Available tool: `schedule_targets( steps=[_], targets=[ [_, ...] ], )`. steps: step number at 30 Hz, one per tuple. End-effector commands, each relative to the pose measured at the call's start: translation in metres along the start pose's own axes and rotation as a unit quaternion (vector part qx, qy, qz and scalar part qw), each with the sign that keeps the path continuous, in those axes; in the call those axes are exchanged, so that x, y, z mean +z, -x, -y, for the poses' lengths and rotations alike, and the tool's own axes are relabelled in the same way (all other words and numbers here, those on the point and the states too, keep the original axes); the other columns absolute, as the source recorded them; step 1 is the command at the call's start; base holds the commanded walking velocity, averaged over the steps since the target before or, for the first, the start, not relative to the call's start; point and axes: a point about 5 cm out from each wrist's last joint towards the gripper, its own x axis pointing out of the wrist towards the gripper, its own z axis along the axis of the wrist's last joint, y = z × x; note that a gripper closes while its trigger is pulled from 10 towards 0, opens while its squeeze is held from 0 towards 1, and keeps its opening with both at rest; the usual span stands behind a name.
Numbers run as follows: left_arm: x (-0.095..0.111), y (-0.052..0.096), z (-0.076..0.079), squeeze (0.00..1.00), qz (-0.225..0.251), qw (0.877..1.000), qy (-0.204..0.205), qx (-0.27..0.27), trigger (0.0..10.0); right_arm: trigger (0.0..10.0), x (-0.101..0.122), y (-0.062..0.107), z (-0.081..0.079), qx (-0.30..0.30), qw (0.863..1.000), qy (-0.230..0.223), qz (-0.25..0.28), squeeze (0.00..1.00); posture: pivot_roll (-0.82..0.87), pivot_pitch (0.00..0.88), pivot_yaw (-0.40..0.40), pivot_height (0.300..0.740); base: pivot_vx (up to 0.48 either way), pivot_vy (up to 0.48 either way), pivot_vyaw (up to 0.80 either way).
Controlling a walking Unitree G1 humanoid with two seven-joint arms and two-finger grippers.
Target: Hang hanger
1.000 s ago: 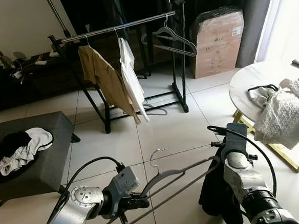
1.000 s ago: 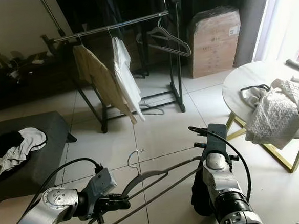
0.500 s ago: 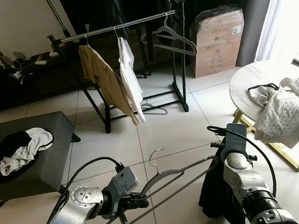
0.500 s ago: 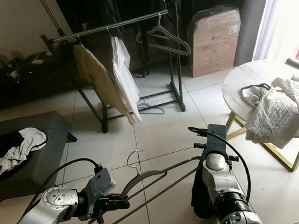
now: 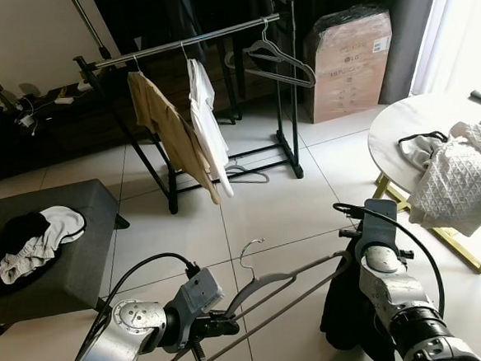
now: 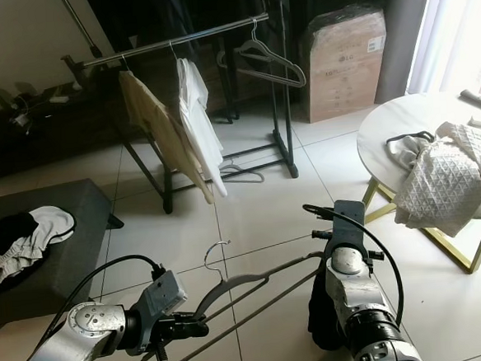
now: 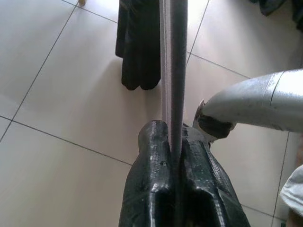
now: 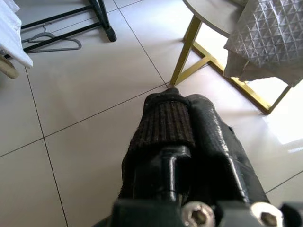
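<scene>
The left pincer is clamped on the grey hanger down low — the right pincer squeezes dark cloth at its other end. The rail is far off across the floor, so the cloth could slip off while walking.

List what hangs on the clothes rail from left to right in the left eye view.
Tan shirt → white shirt → empty grey hanger, near the rail's right end.
</scene>
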Motion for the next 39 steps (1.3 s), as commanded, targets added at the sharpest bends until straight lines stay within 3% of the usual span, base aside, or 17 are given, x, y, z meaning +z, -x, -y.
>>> schedule_targets(
  steps=[1,10,23,39],
  targets=[
    [0.003,-0.005,0.002,0.00,0.012,1.000,0.013,-0.018,10.0,10.0,0.004,0.007,-0.022,0.069,0.998,0.014,0.000,0.00,-0.12,0.148,0.118,0.740,0.000,0.000,0.00],
    [0.003,-0.006,0.004,0.00,0.016,0.999,0.018,-0.023,10.0,10.0,0.003,0.009,-0.027,0.090,0.996,0.021,-0.005,0.00,-0.12,0.150,0.116,0.740,0.000,0.000,0.00],
    [-0.005,0.002,-0.003,0.00,-0.019,1.000,0.008,0.005,10.0,10.0,0.002,0.007,-0.014,0.052,0.998,0.023,-0.005,0.00,-0.11,0.152,0.119,0.740,0.000,0.000,0.00],
    [-0.002,0.001,-0.003,0.00,-0.011,1.000,0.009,0.012,10.0,10.0,0.002,0.007,-0.013,0.052,0.998,0.026,-0.007,0.00,-0.12,0.159,0.115,0.740,0.000,0.000,0.00]
  ],
)
